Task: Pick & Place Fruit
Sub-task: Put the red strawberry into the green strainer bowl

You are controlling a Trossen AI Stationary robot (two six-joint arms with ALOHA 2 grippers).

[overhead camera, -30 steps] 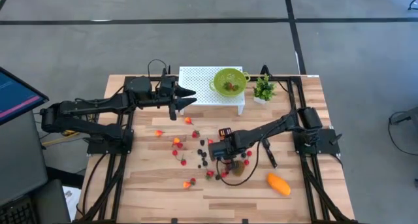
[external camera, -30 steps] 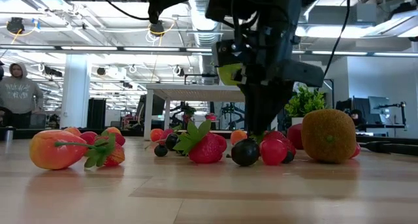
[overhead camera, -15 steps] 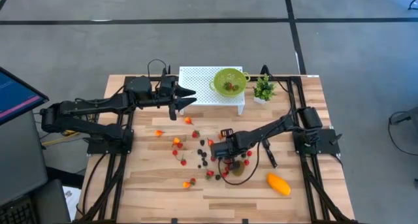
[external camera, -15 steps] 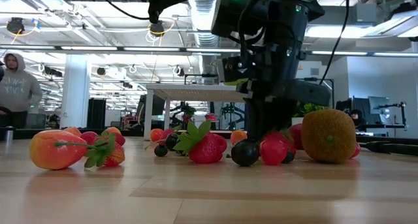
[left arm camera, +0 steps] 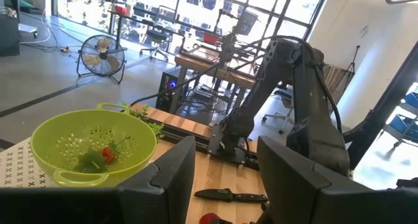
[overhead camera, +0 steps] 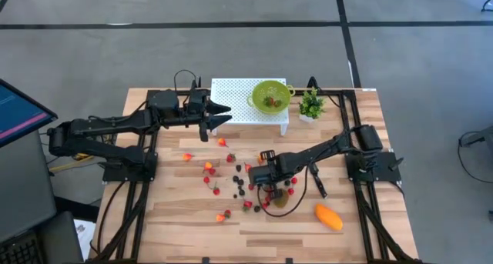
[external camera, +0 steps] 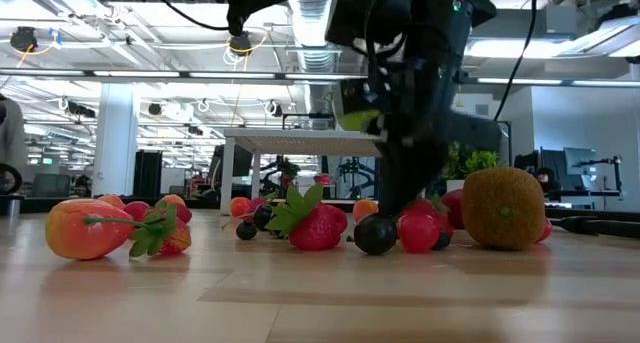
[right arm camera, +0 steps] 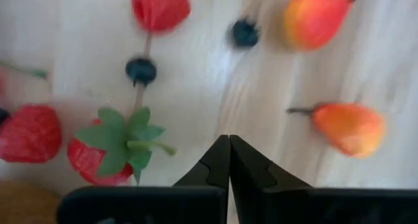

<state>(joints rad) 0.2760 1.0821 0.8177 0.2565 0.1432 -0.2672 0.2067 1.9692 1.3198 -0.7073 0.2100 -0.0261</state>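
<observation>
Small red, orange and dark fruit (overhead camera: 231,181) lies scattered on the wooden table, beside a brown kiwi (overhead camera: 280,201) and an orange mango (overhead camera: 329,217). My right gripper (right arm camera: 228,143) points steeply down among the berries, shut, with nothing showing between its fingers. Its tips stand just beside a leafy strawberry (right arm camera: 98,162). In the low view it (external camera: 402,201) comes down behind a dark berry (external camera: 375,233) and a red one (external camera: 418,231). My left gripper (left arm camera: 225,178) hovers open and level by the white rack (overhead camera: 239,110), facing the green colander (left arm camera: 95,145).
The colander (overhead camera: 270,95) stands on the rack and holds a red and green piece. A potted plant (overhead camera: 311,105) stands to the rack's right. A black knife (overhead camera: 316,179) lies right of my right gripper. Orange stemmed fruits (right arm camera: 346,127) lie on the far side of the tips.
My right gripper has shut its fingers low among the berries without leaving its place. No fruit has visibly moved. A person in the room beyond the table's left has walked off to the left.
</observation>
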